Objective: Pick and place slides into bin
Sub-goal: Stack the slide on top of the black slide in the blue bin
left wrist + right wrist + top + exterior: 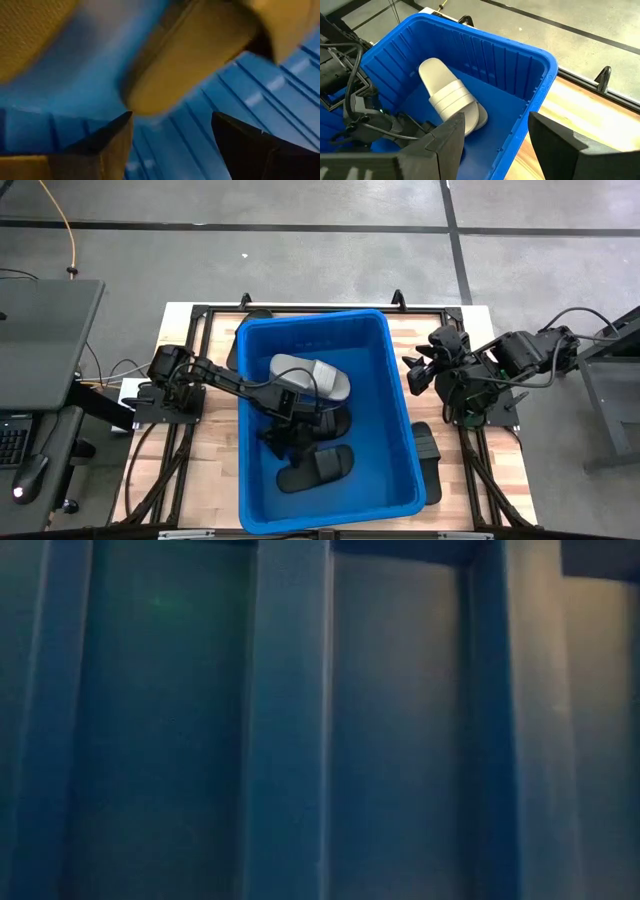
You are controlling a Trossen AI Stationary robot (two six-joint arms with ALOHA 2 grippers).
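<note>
Looking straight down, the high view shows the large deep bright-blue plastic bin (399, 415) standing in the middle of the pale wooden table (503, 495). The left arm reaches in over the bin's left wall, and the left gripper (288, 418) sits low inside, on the near side of a light grey slide sandal with one wide strap (308, 377) that lies tilted on the bin floor. Black slide sandals (318, 466) lie in the nearer part of the bin, close below the gripper. Another black slide sandal (427, 450) rests on the table outside the bin's right wall. The right gripper (418, 373) hangs just beyond the bin's right rim, above the table, holding nothing.

The low view is filled by the ribbed blue wall of the bin (290, 720), with nothing else to tell.

In the left wrist view, the left gripper (170, 132) has its two dark fingers spread apart with nothing between them; a blurred black slide (190, 55) lies just ahead, over the ribbed blue floor.

In the right wrist view, the right gripper (495, 132) stands with fingers parted and empty, facing the bin (540, 80), where the light grey slide (447, 95) leans beside the left arm's cables.
</note>
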